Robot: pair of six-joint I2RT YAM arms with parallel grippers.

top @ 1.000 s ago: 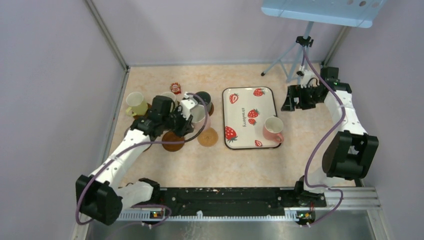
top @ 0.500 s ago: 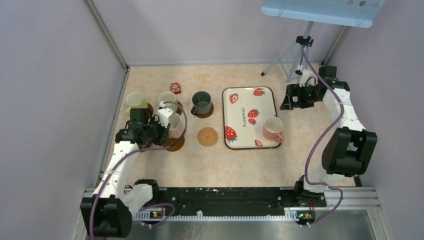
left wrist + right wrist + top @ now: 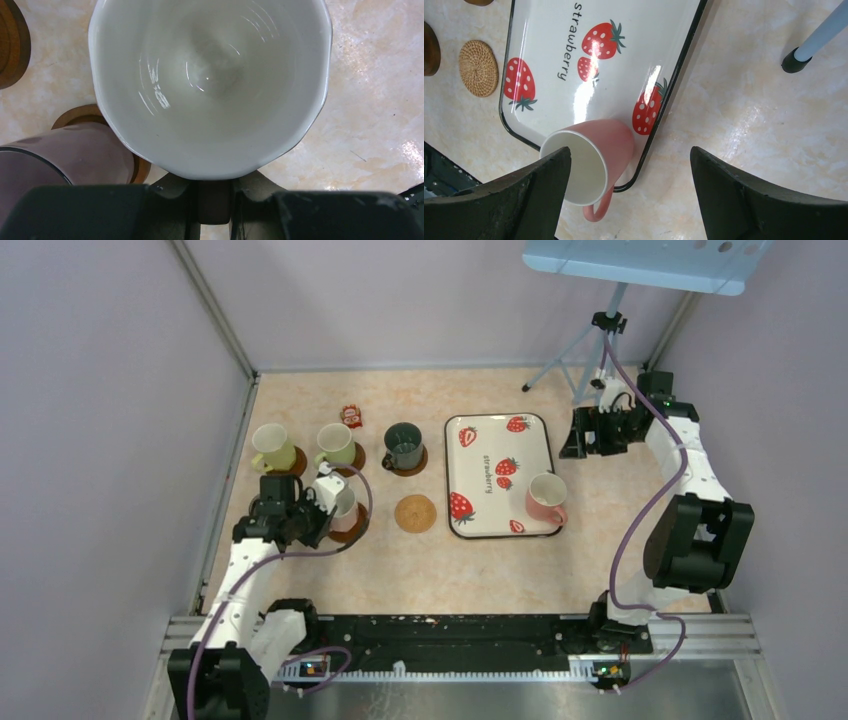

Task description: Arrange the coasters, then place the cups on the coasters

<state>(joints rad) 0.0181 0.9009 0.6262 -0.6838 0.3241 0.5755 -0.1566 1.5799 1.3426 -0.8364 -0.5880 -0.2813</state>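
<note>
Marbled beige tabletop (image 3: 500, 570). Left pincer (image 3: 214, 200) pinches the pink cup (image 3: 210, 85) by its handle. Right pincer (image 3: 630, 152) hangs spread above the pink cup (image 3: 591, 160) at the strawberry tray's (image 3: 549, 50) corner.

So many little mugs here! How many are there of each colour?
yellow-green mugs: 2
dark green mug: 1
pink mugs: 2
Total: 5 mugs

Glossy glazed pink cup (image 3: 210, 85), woven tan coaster (image 3: 478, 68), shiny strawberry tray (image 3: 639, 30), polished table (image 3: 749, 115)
</note>
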